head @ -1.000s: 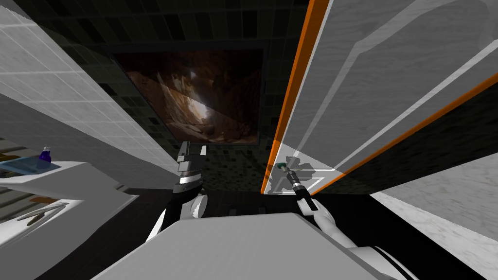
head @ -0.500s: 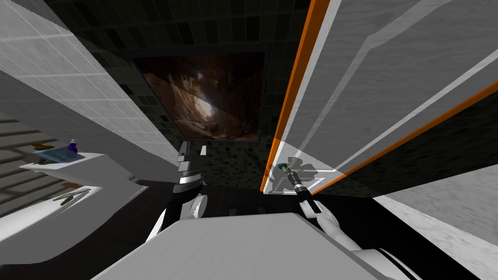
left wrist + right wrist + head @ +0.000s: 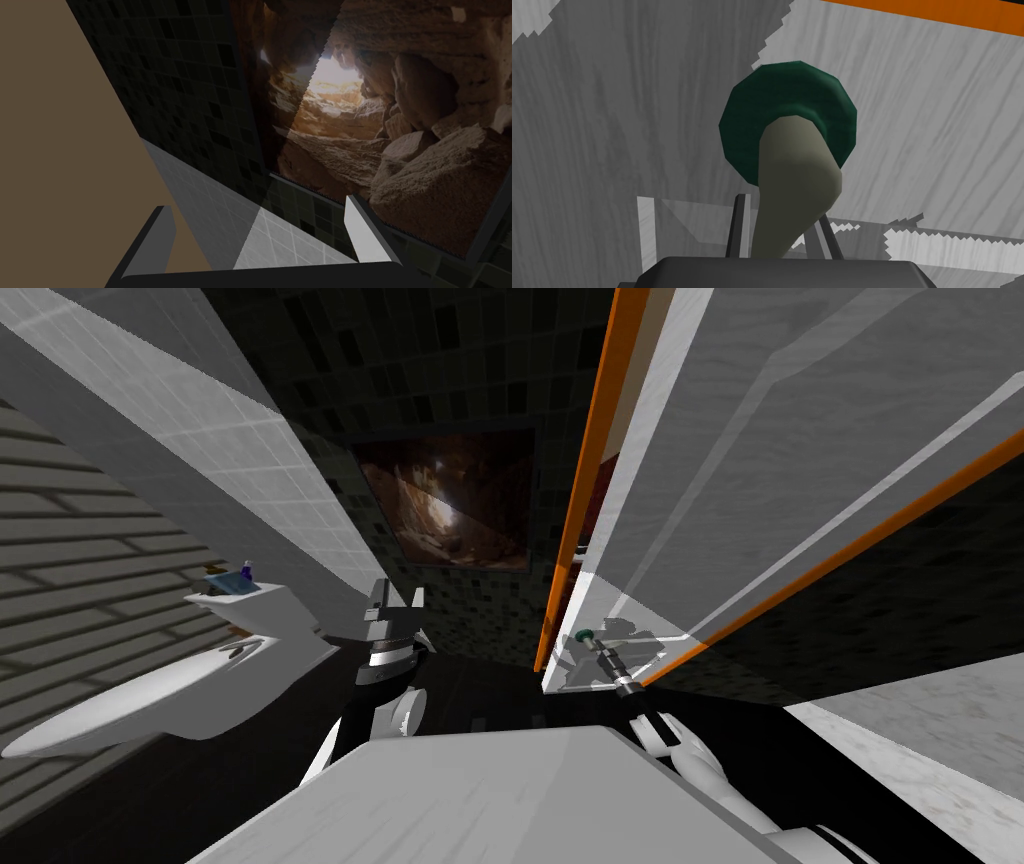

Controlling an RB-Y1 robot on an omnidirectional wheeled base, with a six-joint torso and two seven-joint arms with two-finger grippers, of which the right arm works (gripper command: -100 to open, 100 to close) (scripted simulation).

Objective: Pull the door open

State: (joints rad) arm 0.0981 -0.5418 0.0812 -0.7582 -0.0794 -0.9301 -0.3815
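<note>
A grey-white door [image 3: 760, 438] with an orange edge stands at my right, swung partly away from its orange frame [image 3: 578, 508]. Its handle is a beige lever [image 3: 792, 190] on a dark green round rosette [image 3: 792, 90]. My right gripper [image 3: 781, 212] is shut on the lever, one finger pressing each side of it; in the head view the gripper [image 3: 600, 653] sits low against the door at the handle [image 3: 583, 636]. My left gripper [image 3: 395, 603] is held up in front of my chest, well left of the door, and its fingers [image 3: 365, 230] stand open with nothing between them.
A white toilet [image 3: 130, 708] juts out at the left, with its white tank behind it carrying a small blue bottle [image 3: 243, 576]. A framed picture [image 3: 450, 508] hangs on the dark tiled wall ahead. A pale tiled wall runs along the left.
My view has turned, so the toilet has slid toward the middle. The door has swung further from its frame, a narrow gap now showing beside the orange edge. My right gripper still holds the lever.
</note>
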